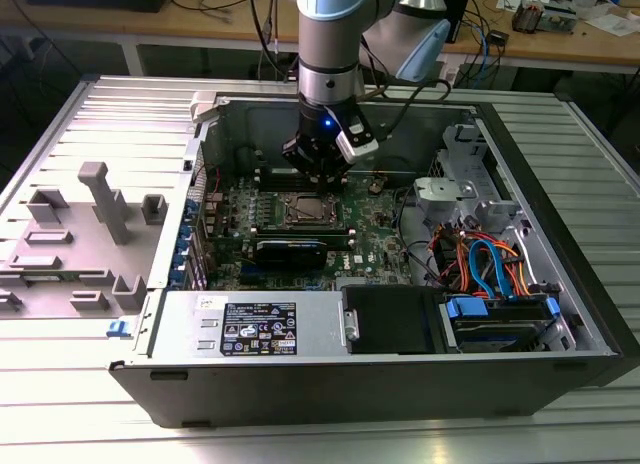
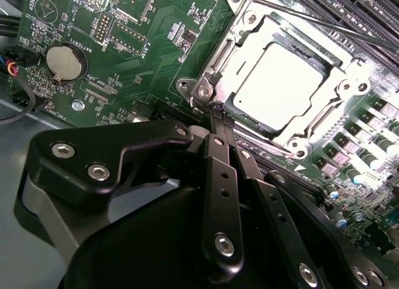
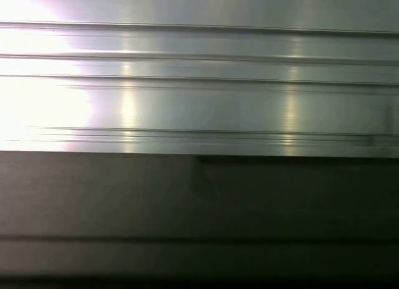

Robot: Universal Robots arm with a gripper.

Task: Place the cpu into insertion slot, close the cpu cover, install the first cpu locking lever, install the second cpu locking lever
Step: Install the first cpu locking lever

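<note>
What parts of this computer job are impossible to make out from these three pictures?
- Whether the pincer grips a locking lever: in the second wrist view its fingertips meet at the corner of the cpu cover, hiding the contact.
- The cpu surface: washed out by glare in the second wrist view.
- The insertion slot: too small in the exterior view, partly behind the pincer.
- The first wrist view gives just ridged metal and a dark panel.

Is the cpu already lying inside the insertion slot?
Yes, in the second wrist view the cpu lies flat in the insertion slot.
</note>
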